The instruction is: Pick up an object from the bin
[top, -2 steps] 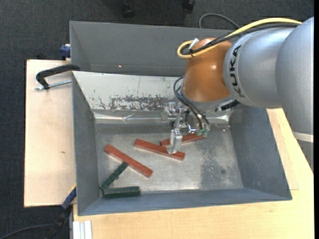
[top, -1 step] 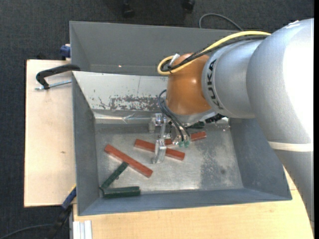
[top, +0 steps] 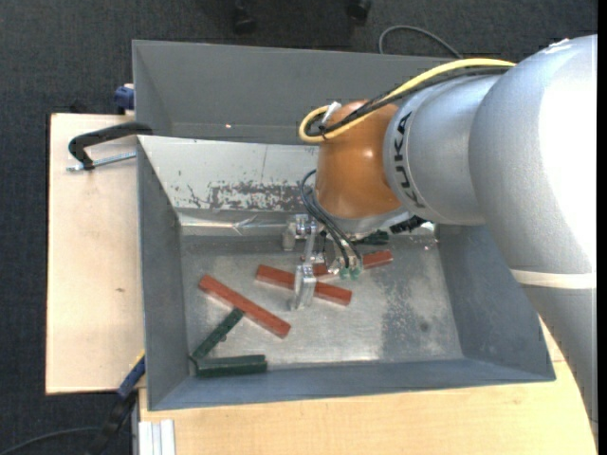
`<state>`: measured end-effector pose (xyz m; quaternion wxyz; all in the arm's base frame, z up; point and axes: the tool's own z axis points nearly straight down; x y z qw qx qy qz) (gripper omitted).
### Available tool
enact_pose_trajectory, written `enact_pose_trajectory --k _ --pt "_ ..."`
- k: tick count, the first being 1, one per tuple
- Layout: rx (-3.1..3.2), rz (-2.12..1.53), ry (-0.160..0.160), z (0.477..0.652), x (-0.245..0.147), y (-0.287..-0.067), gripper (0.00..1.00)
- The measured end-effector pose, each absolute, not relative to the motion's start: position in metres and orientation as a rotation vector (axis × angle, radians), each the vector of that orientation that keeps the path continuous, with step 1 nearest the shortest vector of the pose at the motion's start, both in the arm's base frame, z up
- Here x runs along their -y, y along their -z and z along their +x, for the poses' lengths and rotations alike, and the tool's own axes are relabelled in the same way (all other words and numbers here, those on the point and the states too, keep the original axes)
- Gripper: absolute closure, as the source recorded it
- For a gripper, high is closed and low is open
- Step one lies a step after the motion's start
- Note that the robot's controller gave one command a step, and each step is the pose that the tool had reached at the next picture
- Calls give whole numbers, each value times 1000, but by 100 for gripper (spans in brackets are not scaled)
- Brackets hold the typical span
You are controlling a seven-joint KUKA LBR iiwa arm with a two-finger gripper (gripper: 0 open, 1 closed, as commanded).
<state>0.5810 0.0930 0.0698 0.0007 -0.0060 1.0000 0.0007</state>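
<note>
My gripper (top: 303, 287) hangs low over the middle of the bin floor, directly above a red flat bar (top: 277, 277) that lies slanting from left to right beneath it. The gripper's metal tip reaches down to this bar, whose right end (top: 334, 295) shows on the other side. A second, longer red bar (top: 244, 306) lies just to the left and in front, slanting toward the bin's front. A short red piece (top: 377, 259) peeks out to the right, partly under the wrist.
Two dark green bars lie in the front left corner: one slanted (top: 218, 334), touching the long red bar's middle, and one flat along the front wall (top: 230, 366). The arm with its orange cover looms over the bin's back right.
</note>
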Motion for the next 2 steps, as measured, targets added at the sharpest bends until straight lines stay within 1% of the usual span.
enact_pose_trajectory --k 1,2 --pt "-3140 -19 -2 581 -93 -70 100" --pt "-3130 -21 -4 584 -94 -131 100"
